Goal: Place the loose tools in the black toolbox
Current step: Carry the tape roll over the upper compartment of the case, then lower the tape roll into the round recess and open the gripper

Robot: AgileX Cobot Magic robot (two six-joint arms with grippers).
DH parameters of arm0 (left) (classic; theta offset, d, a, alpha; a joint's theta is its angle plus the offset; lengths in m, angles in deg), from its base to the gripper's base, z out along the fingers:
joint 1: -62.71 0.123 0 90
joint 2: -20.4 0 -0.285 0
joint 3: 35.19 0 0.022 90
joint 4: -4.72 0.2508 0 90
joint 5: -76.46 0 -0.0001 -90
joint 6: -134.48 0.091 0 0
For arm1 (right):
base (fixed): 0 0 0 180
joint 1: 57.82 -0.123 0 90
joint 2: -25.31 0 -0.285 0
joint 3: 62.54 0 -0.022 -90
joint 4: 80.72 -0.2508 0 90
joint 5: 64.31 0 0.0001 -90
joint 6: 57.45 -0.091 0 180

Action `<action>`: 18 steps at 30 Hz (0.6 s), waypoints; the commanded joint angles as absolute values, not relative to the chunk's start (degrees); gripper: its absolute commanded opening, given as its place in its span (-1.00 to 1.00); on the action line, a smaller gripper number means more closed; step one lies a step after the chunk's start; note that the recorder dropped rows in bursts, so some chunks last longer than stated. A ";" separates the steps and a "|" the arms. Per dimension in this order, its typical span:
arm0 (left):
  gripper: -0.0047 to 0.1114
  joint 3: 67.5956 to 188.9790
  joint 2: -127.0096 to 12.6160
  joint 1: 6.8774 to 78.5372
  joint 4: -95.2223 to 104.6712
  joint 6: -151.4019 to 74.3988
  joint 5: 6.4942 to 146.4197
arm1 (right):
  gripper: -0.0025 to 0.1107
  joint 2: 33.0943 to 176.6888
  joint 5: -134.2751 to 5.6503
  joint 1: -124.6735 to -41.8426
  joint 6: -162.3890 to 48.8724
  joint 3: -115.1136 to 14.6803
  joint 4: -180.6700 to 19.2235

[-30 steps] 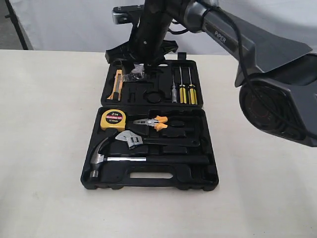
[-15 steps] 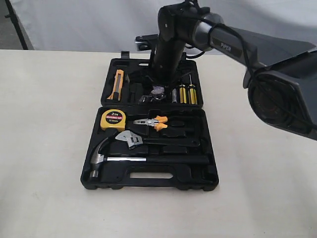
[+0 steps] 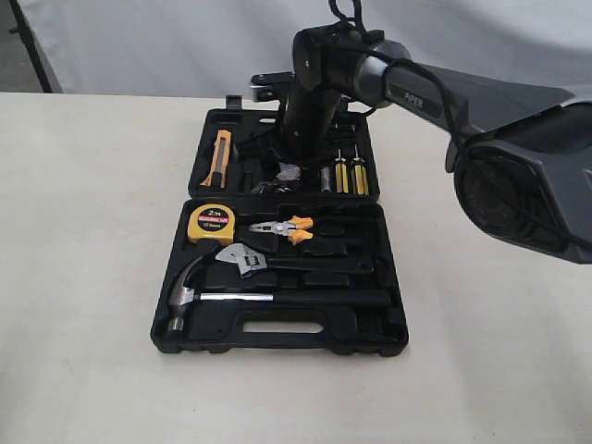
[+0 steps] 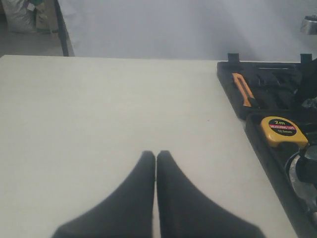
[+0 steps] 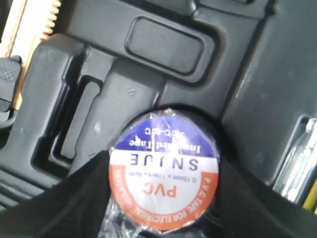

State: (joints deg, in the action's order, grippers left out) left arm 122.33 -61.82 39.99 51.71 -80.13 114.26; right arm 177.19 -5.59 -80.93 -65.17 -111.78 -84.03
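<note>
black moulded plastic fills the right wrist view, and over it the small tape roll [image 5: 163, 171] shows its round label through a crinkled clear wrapper: a blue band above, white in the middle, orange-red below. big letters read "pvc", with "insulated tape" on the blue. a ring of small print begins "pvc tape for electrical". the brand word looks like "snjue", though i cannot be sure of it. the right gripper [image 5: 163, 198] is clamped on the roll, a dark finger on each side, holding it over a recess in the far half of the black toolbox [image 3: 277, 344], just beside the yellow-handled screwdrivers [image 3: 350, 174]. the right arm [image 3: 412, 99] bears the word "piper".

in the near half the yellow tape measure [image 3: 211, 223] is marked "2m". next to it lie the orange-handled pliers [image 3: 289, 228], then the adjustable wrench [image 3: 268, 262], and the claw hammer [image 3: 231, 298] nearest the slot handle, each in its shaped bed. an orange utility knife [image 3: 217, 157] sits at the left of the far half.

the left gripper [image 4: 156, 158] has its fingers pressed together with nothing between them, above bare pale table [image 4: 99, 124] to the side of the case.

a second ago the right arm stood at the far left corner of the case with the roll near the rim. half a second ago it had crossed to the middle. now it sits slightly lower in that same spot. the hammer, wrench, pliers and tape measure have not shifted.
</note>
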 commanded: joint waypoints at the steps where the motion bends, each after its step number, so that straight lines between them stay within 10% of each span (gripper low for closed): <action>1: -0.89 121.80 -61.37 40.18 50.93 -80.72 113.29 | -0.08 177.49 -3.65 -80.58 -64.44 -111.84 -82.22; 6: -0.89 121.80 -61.37 40.18 50.93 -80.72 113.29 | 0.30 176.14 -3.77 -80.58 -63.68 -111.84 -80.36; 18: -0.89 121.80 -61.37 40.18 50.93 -80.72 113.29 | 0.24 168.61 -4.12 -80.58 -62.61 -111.96 -78.40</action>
State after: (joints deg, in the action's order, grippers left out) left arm 122.33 -61.82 39.99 51.71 -80.13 114.26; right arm 170.81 -4.37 -80.93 -63.77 -111.78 -77.19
